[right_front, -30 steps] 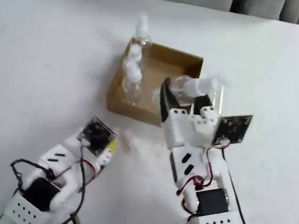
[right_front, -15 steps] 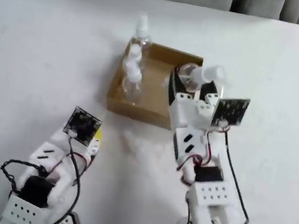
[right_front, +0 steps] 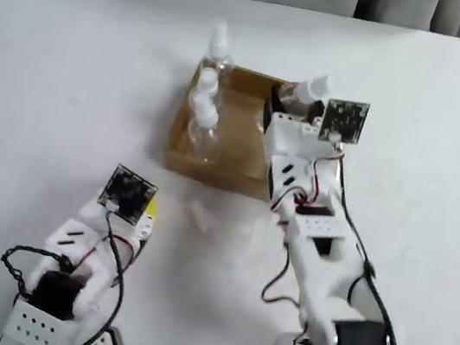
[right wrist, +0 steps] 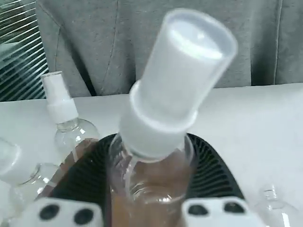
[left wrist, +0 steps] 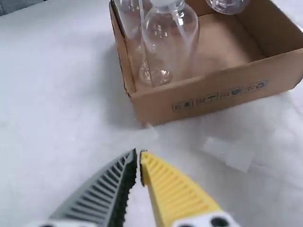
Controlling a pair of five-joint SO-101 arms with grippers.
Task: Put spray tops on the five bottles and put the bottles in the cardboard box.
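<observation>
My right claw (right_front: 287, 111) is clamped on a clear bottle (right wrist: 151, 170) with a white spray top (right wrist: 182, 71) fitted. It holds the bottle tilted over the right side of the cardboard box (right_front: 213, 170), near the far right corner. More capped bottles (right_front: 203, 125) stand along the box's left wall. My left claw (left wrist: 138, 154) sits low over the desk (right_front: 71, 69), near and left of the box, its grey and yellow fingers together with nothing between them. A small clear piece (left wrist: 227, 152) lies on the desk just in front of the box.
</observation>
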